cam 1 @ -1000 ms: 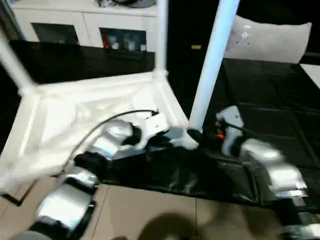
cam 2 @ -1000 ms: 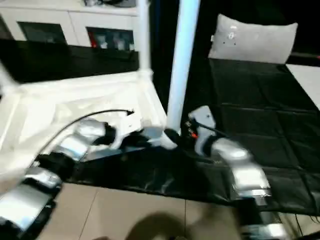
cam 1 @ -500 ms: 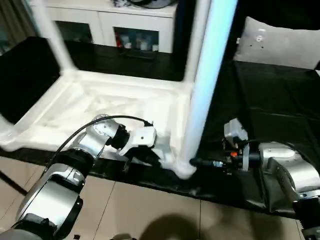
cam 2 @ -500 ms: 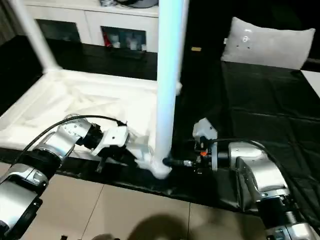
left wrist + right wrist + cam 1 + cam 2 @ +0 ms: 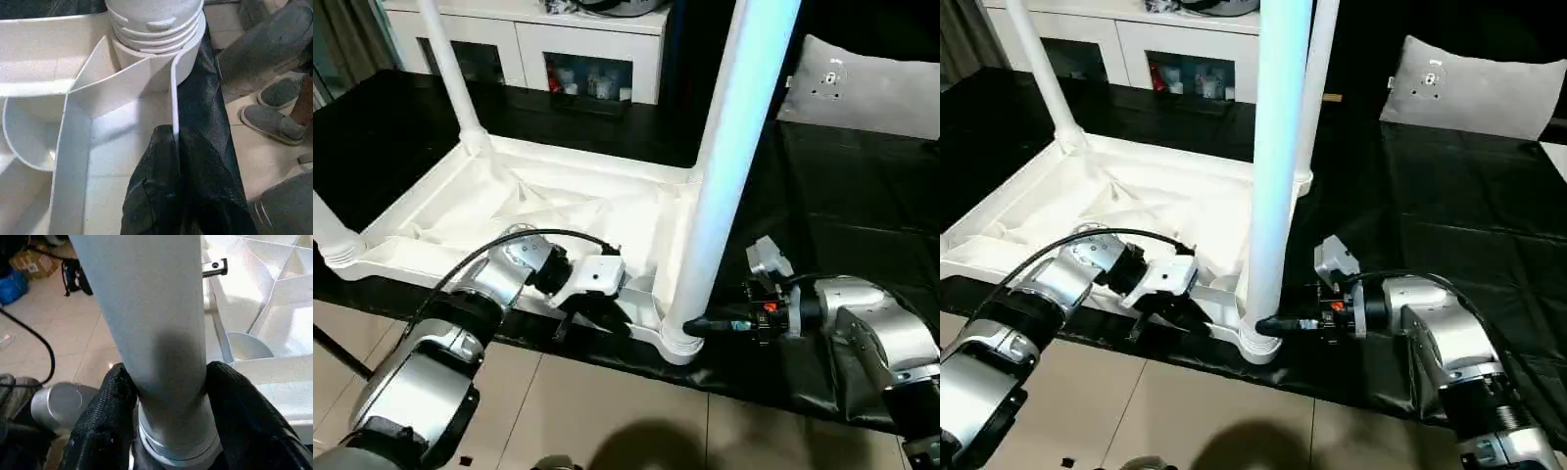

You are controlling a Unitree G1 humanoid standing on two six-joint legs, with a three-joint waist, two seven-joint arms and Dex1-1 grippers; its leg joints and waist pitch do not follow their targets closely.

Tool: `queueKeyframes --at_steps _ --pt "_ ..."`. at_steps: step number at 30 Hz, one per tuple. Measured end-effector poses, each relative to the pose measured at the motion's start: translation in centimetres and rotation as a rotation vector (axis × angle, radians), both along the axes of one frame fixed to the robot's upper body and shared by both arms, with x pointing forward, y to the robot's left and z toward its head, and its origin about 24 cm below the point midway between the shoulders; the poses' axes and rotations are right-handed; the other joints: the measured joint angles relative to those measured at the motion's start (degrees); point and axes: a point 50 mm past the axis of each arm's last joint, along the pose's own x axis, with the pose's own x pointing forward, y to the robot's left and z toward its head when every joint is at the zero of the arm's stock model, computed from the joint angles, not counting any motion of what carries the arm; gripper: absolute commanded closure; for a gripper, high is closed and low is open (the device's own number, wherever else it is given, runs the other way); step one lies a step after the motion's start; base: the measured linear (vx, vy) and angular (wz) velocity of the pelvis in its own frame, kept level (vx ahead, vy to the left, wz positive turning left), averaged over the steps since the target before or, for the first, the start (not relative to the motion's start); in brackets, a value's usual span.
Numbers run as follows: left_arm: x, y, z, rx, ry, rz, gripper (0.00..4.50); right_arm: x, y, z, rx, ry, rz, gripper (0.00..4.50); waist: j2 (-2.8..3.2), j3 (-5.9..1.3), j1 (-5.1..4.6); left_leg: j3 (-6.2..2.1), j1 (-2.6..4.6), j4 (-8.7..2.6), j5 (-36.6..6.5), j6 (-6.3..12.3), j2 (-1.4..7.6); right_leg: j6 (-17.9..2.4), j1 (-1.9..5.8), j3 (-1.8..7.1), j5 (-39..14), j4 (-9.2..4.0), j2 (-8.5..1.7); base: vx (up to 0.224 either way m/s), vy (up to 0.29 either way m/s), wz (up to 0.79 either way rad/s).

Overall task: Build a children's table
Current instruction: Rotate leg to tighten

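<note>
so far the build looks well advanced. the white tabletop (image 5: 558,211) lies upside down, ribbed underside up, on a black-covered surface (image 5: 862,186) in front of a white cabinet (image 5: 558,49). four legs rise from its corners in the head views: the near right leg (image 5: 729,166), thick in the foreground, a far right leg (image 5: 1317,88) behind it, a far left leg (image 5: 450,78), and the stub of a near left leg (image 5: 333,235) at the picture's edge.

the right gripper (image 5: 1268,326) is clamped around the base of the near right leg, just above the ribbed collar where it meets the corner socket (image 5: 677,341). the left gripper (image 5: 607,318) is closed on the tabletop's near rim, just beside that same corner, bracing it. judging by this, the last leg is being seated or tightened; what is left is probably to finish that joint, let go, and turn the table upright. whether the other three legs are fully home cannot be told from here.

the right wrist view shows what the head views cannot: both black fingers (image 5: 105,416) pressing on either side of the leg, with the collar rings directly beneath them. the left wrist view shows the left gripper's fingers (image 5: 195,191) pinching a thin upright wall of the rim, the socket's stacked rings close ahead, and a person's grey shoes (image 5: 271,122) on the tiled floor (image 5: 234,142) beyond the edge.
</note>
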Motion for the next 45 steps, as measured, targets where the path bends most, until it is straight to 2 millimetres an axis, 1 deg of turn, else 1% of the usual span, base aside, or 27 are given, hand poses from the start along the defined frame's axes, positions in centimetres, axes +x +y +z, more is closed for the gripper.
queueKeyframes --at_steps 1,4,5,8,9,12,14,16,18,19,20,23,25,27,28,29,30,32,34,35,37,38,39,42,43,44,45 --pt "0.0 -0.1 -0.1 -0.004 0.009 0.012 4.5 -0.1 0.2 0.0 0.006 0.002 -0.012 2.59 0.0 0.0 0.01 0.0 0.02 0.0 0.0 0.0 0.0 0.0 0.0 0.0 0.0 0.01 0.0 0.0 0.0 0.0" --pt "0.5 0.0 -0.2 -0.016 0.007 0.122 4.5 0.1 0.7 -0.5 0.025 -0.003 -0.133 2.59 0.02 0.0 -0.11 0.0 0.09 0.06 0.0 -0.05 0.02 0.2 0.02 0.0 -0.1 0.08 0.02 0.0 0.0 0.0" --pt "0.8 0.0 -0.3 -0.018 0.001 0.177 4.5 0.4 0.9 -0.7 0.023 -0.021 -0.195 2.59 0.03 -0.01 -0.46 0.0 0.14 0.07 0.1 -0.08 0.01 0.2 0.05 0.01 -0.1 0.07 0.02 0.0 0.0 0.0" --pt "1.4 -0.2 -0.5 -0.033 -0.021 0.31 4.5 1.4 1.6 -1.0 0.019 -0.054 -0.374 2.59 0.02 -0.01 -2.01 0.0 0.15 0.09 0.1 -0.13 -0.04 0.2 0.09 0.02 -0.1 0.0 0.0 0.0 0.0 0.0" --pt "1.7 -0.7 -0.7 -0.046 -0.031 0.379 4.5 2.0 2.0 -1.2 0.018 -0.06 -0.483 2.59 0.02 -0.01 -2.76 0.0 0.13 0.1 0.1 -0.13 -0.07 0.2 0.14 0.02 -0.1 -0.05 -0.02 0.0 0.0 0.0" --pt "2.6 -2.4 -0.8 -0.066 -0.068 0.52 4.5 3.7 2.9 -1.2 -0.005 -0.082 -0.724 2.61 0.02 -0.01 -4.43 0.0 0.13 0.16 0.1 -0.13 -0.17 0.2 0.09 -0.01 -0.1 -0.19 -0.11 0.0 0.0 0.0" --pt "3.0 -3.7 -1.0 -0.092 -0.083 0.604 4.5 4.7 3.6 -1.1 -0.024 -0.096 -0.868 2.61 0.02 -0.01 -5.08 -0.01 0.09 0.19 0.1 -0.12 -0.22 0.2 0.01 0.01 -0.1 -0.18 -0.16 0.0 0.0 0.0" --pt "3.1 -4.7 -1.1 -0.111 -0.095 0.661 4.5 5.2 3.9 -1.0 -0.04 -0.105 -0.959 2.61 0.02 -0.01 -5.24 -0.02 0.09 0.18 0.1 -0.11 -0.22 0.2 0.01 0.01 -0.1 -0.16 -0.16 0.0 0.0 0.0" --pt "3.2 -5.7 -1.1 -0.13 -0.115 0.711 4.5 5.8 4.3 -0.8 -0.073 -0.132 -1.033 2.61 0.02 -0.01 -5.09 -0.05 0.06 0.11 0.1 -0.1 -0.22 0.2 0.0 0.0 -0.1 -0.13 -0.14 0.0 0.0 0.0" --pt "3.2 -5.9 -1.2 -0.135 -0.122 0.722 4.5 5.9 4.3 -0.8 -0.083 -0.145 -1.051 2.06 0.02 -0.01 -4.92 -0.06 0.05 0.06 0.1 -0.09 -0.22 0.2 -0.01 0.0 -0.1 -0.12 -0.14 0.0 0.0 0.0" --pt "3.2 -6.1 -1.1 -0.139 -0.126 0.728 4.5 5.9 4.4 -0.8 -0.091 -0.159 -1.064 1.92 0.03 -0.02 -4.72 -0.05 0.04 -0.05 0.1 -0.08 -0.21 0.2 -0.01 0.0 -0.1 -0.12 -0.13 0.0 0.0 0.0" --pt "3.2 -6.2 -1.0 -0.145 -0.131 0.724 4.5 5.9 4.4 -0.8 -0.079 -0.157 -1.067 1.9 0.03 -0.02 -4.58 -0.06 0.01 -0.26 0.1 -0.08 -0.19 0.2 -0.05 -0.02 0.0 -0.12 -0.08 0.0 0.0 0.0" --pt "3.2 -6.1 -1.0 -0.146 -0.132 0.714 4.5 5.8 4.3 -0.8 -0.072 -0.159 -1.059 1.54 0.03 -0.02 -4.55 -0.05 0.02 -0.29 0.0 -0.07 -0.18 0.1 -0.07 -0.02 0.0 -0.13 -0.08 0.0 0.0 0.0" --pt "3.2 -5.9 -0.9 -0.145 -0.133 0.705 4.5 5.6 4.2 -0.8 -0.059 -0.157 -1.028 1.45 0.03 -0.01 -4.57 -0.05 0.02 -0.29 0.0 -0.06 -0.18 0.1 -0.09 -0.02 0.0 -0.13 -0.08 0.0 0.0 0.0" --pt "3.2 -5.5 -0.9 -0.138 -0.139 0.694 4.5 5.5 3.8 -0.8 -0.064 -0.164 -1.014 1.38 0.03 -0.01 -4.58 -0.05 0.01 -0.28 0.0 -0.06 -0.18 0.1 -0.1 -0.02 0.0 -0.13 -0.08 0.0 0.0 0.0" --pt "3.1 -5.4 -0.9 -0.142 -0.138 0.665 4.5 5.2 3.6 -0.9 -0.072 -0.165 -0.97 1.23 0.03 -0.01 -4.54 -0.05 0.01 -0.29 0.0 -0.06 -0.18 0.1 -0.1 -0.02 0.0 -0.13 -0.08 0.0 0.0 0.0" --pt "3.0 -4.9 -1.0 -0.141 -0.144 0.64 4.5 4.9 3.0 -1.0 -0.082 -0.164 -0.934 1.02 0.02 0.0 -4.5 -0.05 -0.01 -0.29 0.0 -0.06 -0.17 0.1 -0.1 -0.04 0.0 -0.14 -0.08 0.0 0.0 0.0" --pt "2.6 -4.1 -1.0 -0.141 -0.146 0.579 4.5 4.1 2.2 -1.5 -0.082 -0.139 -0.854 1.0 0.05 0.01 -4.39 -0.05 0.01 -0.3 0.0 -0.06 -0.13 0.1 -0.1 -0.04 0.0 -0.13 -0.06 0.0 0.0 0.0" --pt "2.4 -3.5 -1.0 -0.139 -0.145 0.541 4.5 3.7 1.8 -1.8 -0.075 -0.116 -0.802 0.75 0.06 0.02 -4.39 -0.05 0.01 -0.27 0.0 -0.06 -0.11 0.1 -0.1 -0.05 0.0 -0.11 -0.04 0.0 0.0 0.0" --pt "2.2 -3.1 -0.9 -0.131 -0.141 0.496 4.5 3.5 1.3 -1.6 -0.088 -0.123 -0.735 0.62 0.1 0.05 -4.28 -0.05 -0.01 -0.23 0.0 -0.06 -0.12 0.1 -0.11 -0.05 0.0 -0.12 -0.06 0.0 0.0 0.0" --pt "1.9 -2.5 -0.9 -0.122 -0.129 0.427 4.5 3.2 0.5 -1.1 -0.105 -0.144 -0.629 0.56 0.09 0.05 -3.85 -0.05 0.0 -0.16 0.0 -0.06 -0.12 0.2 -0.08 -0.05 -0.1 -0.12 -0.08 0.0 0.0 0.0" --pt "1.6 -2.0 -0.9 -0.112 -0.117 0.377 4.5 2.7 0.0 -0.8 -0.121 -0.157 -0.544 0.45 0.09 0.05 -3.46 -0.04 0.02 -0.16 0.0 -0.05 -0.12 0.3 -0.05 -0.05 -0.1 -0.13 -0.08 0.0 0.0 0.0" --pt "1.5 -1.7 -0.9 -0.107 -0.111 0.348 4.5 2.4 -0.3 -0.7 -0.133 -0.163 -0.495 0.33 0.09 0.05 -3.16 -0.03 0.04 -0.17 0.0 -0.05 -0.11 0.3 -0.04 -0.04 -0.1 -0.13 -0.08 0.0 0.0 0.0" --pt "1.1 -0.9 -0.7 -0.093 -0.088 0.275 4.5 1.4 -0.5 -0.7 -0.129 -0.134 -0.349 0.33 0.08 0.05 -2.71 -0.03 0.04 -0.18 0.0 -0.05 -0.07 0.2 -0.05 -0.05 -0.1 -0.09 -0.06 0.0 0.0 0.0" --pt "1.1 -0.9 -0.7 -0.091 -0.085 0.267 4.5 1.3 -0.5 -0.7 -0.13 -0.132 -0.334 0.33 0.08 0.05 -2.68 -0.03 0.03 -0.19 0.0 -0.05 -0.07 0.2 -0.05 -0.06 -0.1 -0.09 -0.06 0.0 0.0 0.0" --pt "0.9 -0.6 -0.6 -0.079 -0.074 0.225 4.5 0.8 -0.6 -0.9 -0.132 -0.113 -0.259 0.46 0.08 0.05 -2.44 -0.02 0.03 -0.18 0.0 -0.05 -0.05 0.2 -0.05 -0.06 -0.1 -0.09 -0.05 0.0 0.0 0.0" --pt "0.8 -0.4 -0.6 -0.071 -0.068 0.206 4.5 0.6 -0.6 -0.9 -0.131 -0.105 -0.228 0.46 0.08 0.05 -2.35 -0.01 0.04 -0.18 0.0 -0.05 -0.05 0.1 -0.05 -0.06 0.0 -0.09 -0.06 0.0 0.0 0.0"
